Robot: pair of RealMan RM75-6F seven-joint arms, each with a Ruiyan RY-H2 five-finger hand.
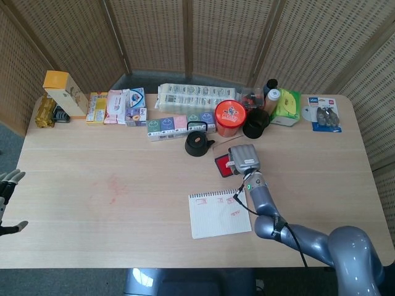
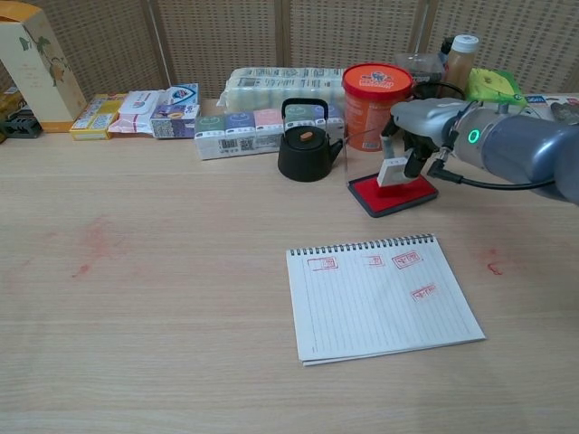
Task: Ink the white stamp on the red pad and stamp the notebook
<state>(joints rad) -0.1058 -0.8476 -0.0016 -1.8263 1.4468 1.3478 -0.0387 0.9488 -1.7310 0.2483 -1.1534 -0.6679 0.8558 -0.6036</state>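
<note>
While the right hand's fingers (image 2: pixel 409 155) pinch the white stamp (image 2: pixel 393 172) on the red pad (image 2: pixel 391 193), bare table (image 2: pixel 181 271) flanks the notebook (image 2: pixel 384 297).

The table (image 2: pixel 163 298) is pale wood with a matt, fine-grained finish. The notebook (image 2: pixel 384 298) shows ruled white paper on a wire spiral. The right hand (image 2: pixel 425 122) has a smooth grey shell — metal or plastic, hard to tell. The kettle (image 2: pixel 306 149) looks matt black; behind stands a woven screen (image 2: pixel 226 36).
</note>
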